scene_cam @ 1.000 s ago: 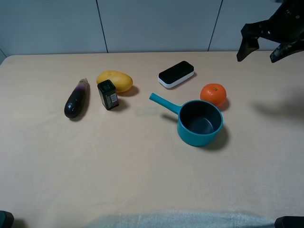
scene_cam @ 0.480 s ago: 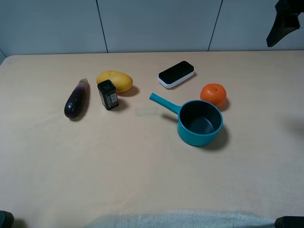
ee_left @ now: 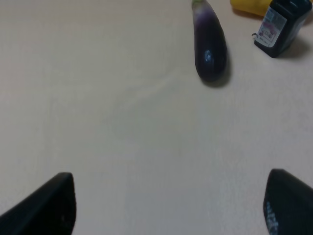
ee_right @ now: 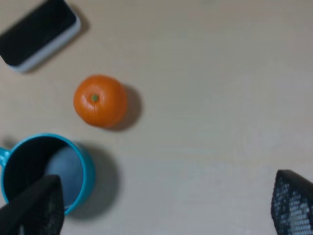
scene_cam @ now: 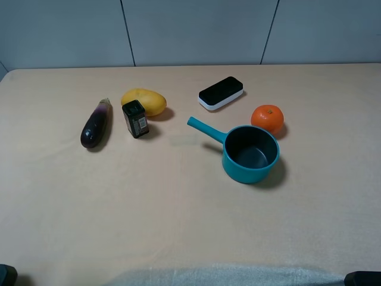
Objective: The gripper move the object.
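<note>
The right gripper (ee_right: 161,215) shows its two dark fingers (ee_right: 32,208) spread wide apart at the edges of its wrist view, with nothing between them; it hangs above the table and does not appear in the high view. The left gripper (ee_left: 166,208) likewise has its fingers apart and empty, looking down over bare table near the eggplant (ee_left: 209,41).

The orange fruit (scene_cam: 267,118) rests on the table (scene_cam: 178,208) on the right side, just beyond the teal pot (scene_cam: 250,154) and very close to its far rim, with the black-and-white case (scene_cam: 221,92) further off to its far left. From the right wrist view the orange fruit (ee_right: 100,100) sits free on open cloth, the pot (ee_right: 46,169) near but apart from it.

The step in hand looks like a retreat, and the fruit is untouched. To grasp it well, the right gripper should come down centred over the stem dimple, fingers spanning the fruit's widest part, and turned so that neither finger drops on the pot side, where the gap is narrow. A round fruit will likely roll if one finger touches first, so both should close evenly and low enough to pass its middle. Lifting straight up before travelling would keep it clear of the pot rim.

Further left lie the yellow mango (scene_cam: 144,101) and the small dark box (scene_cam: 136,118), well apart from the work.
</note>
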Robot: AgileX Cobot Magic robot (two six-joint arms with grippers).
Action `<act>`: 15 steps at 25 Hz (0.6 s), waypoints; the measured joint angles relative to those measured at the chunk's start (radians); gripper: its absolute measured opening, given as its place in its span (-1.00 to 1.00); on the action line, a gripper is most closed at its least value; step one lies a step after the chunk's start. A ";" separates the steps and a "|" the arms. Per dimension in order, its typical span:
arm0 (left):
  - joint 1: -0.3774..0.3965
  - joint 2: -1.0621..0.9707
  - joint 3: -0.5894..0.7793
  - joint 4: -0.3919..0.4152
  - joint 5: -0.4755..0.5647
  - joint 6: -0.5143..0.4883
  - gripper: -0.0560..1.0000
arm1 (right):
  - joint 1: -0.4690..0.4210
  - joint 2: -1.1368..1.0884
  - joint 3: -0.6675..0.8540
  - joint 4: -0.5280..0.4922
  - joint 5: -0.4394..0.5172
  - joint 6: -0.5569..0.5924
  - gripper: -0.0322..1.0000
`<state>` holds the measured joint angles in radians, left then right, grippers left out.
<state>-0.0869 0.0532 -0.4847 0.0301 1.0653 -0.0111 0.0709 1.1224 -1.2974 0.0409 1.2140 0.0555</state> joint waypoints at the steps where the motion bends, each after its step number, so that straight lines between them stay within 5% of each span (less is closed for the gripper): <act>1: 0.000 0.000 0.000 0.000 0.000 0.000 0.57 | 0.000 -0.028 0.000 -0.006 0.000 0.003 0.30; 15: 0.000 0.000 0.000 0.000 0.000 0.000 0.57 | 0.000 -0.283 0.320 -0.216 0.009 0.093 0.30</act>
<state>-0.0869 0.0532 -0.4847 0.0301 1.0653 -0.0111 0.0709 0.8396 -0.9770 -0.1749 1.2228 0.1486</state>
